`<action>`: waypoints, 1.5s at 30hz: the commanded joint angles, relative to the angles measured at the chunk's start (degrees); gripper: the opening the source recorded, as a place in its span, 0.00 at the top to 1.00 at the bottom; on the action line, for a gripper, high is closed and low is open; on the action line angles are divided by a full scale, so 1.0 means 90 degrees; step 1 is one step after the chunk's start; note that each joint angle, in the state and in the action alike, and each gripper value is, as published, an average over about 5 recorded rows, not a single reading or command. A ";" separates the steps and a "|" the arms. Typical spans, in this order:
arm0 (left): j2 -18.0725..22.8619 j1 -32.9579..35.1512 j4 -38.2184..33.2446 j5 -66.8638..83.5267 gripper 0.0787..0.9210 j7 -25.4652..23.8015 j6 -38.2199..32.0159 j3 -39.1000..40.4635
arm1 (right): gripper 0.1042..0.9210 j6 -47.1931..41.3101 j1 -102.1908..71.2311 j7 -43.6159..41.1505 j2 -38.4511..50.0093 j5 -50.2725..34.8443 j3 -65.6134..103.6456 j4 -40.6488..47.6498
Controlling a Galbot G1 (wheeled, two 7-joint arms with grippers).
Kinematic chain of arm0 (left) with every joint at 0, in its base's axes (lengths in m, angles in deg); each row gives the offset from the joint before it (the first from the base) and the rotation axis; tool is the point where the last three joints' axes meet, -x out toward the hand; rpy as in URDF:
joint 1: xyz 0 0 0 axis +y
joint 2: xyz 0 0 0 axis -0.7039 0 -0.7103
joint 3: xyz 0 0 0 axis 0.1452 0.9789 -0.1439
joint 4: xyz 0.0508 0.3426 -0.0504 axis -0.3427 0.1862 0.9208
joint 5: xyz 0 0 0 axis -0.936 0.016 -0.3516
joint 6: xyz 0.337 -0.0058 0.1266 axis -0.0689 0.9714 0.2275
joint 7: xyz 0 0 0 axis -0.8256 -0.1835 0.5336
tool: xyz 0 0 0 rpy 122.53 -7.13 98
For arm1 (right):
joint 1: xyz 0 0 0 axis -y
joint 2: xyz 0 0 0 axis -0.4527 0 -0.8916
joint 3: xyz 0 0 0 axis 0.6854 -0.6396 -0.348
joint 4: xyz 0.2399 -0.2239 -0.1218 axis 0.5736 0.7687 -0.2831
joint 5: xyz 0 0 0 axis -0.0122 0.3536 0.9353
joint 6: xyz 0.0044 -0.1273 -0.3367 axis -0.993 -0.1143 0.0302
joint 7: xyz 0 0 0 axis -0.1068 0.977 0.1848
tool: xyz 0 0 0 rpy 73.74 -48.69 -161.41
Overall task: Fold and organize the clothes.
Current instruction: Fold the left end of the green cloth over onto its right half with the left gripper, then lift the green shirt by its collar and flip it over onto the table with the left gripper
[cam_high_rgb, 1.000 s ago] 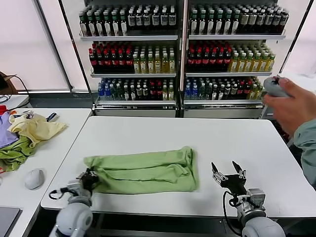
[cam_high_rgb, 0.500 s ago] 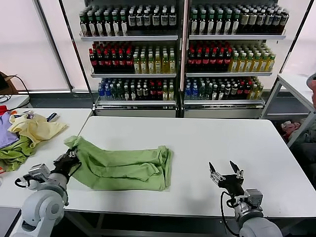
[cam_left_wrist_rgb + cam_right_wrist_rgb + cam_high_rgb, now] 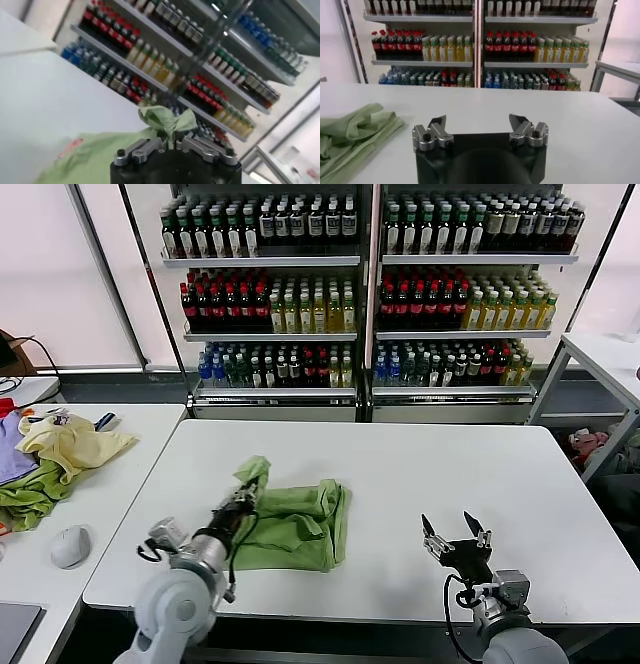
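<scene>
The light green shirt (image 3: 295,524) lies bunched on the white tabletop (image 3: 430,474), left of its middle and toward the near edge; half a second ago it was stretched longer, its left end hanging out past the tabletop's left edge, and a second ago it lay as a long flat band across the near middle. That left end has now been carried up and inward; it stands as a raised peak over the rest of the cloth, which has doubled over itself into a shorter heap. The left gripper (image 3: 238,506) has swung in from beside the tabletop's left edge to over the cloth; its fingers (image 3: 145,148) are closed tight on a crumpled tuft of the shirt (the left wrist view shows green fabric sprouting from between them). The right gripper (image 3: 455,536) hovers low over the bare tabletop near the front right, well apart from the shirt, about where it was in both earlier views; its fingers (image 3: 436,126) are spread wide with nothing between them. In the right wrist view the folded edge of the shirt lies off to one side, clear of that gripper. The person's hand seen at the right edge a second ago is gone.
</scene>
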 commanded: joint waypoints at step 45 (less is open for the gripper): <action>-0.0532 0.0178 0.1652 -0.4466 0.13 0.0137 0.0342 0.0181 | 0.12 0.0021 0.0422 -0.0012 -0.0026 0.0000 -0.0219 0.0371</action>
